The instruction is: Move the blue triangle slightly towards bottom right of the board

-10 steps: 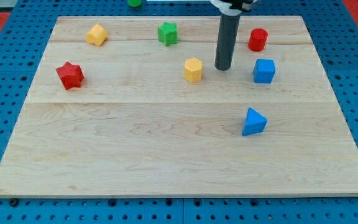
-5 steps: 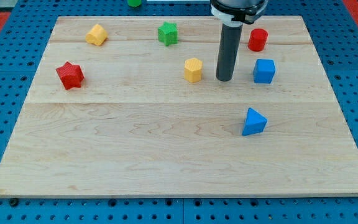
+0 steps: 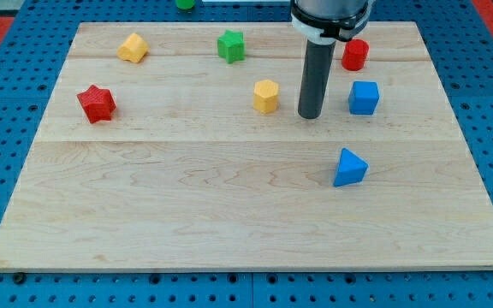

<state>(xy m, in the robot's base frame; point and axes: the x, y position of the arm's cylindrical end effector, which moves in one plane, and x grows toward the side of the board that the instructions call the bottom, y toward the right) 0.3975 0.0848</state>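
Between yellow block (image 3: 266, 96), blue cube (image 3: 364, 97), my tip (image 3: 309, 115)

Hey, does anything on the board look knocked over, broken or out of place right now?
Only the green round block, off the board past its far edge, stands out. Every other block sits flat on the wooden board, apart from the others. The blue triangle is untouched; my tip rests above it and to the view's left, between the yellow block and the blue cube.

My tip (image 3: 310, 115) btwn hexagon block (image 3: 266, 96) & cube (image 3: 364, 97); triangle (image 3: 349, 168) below-right.
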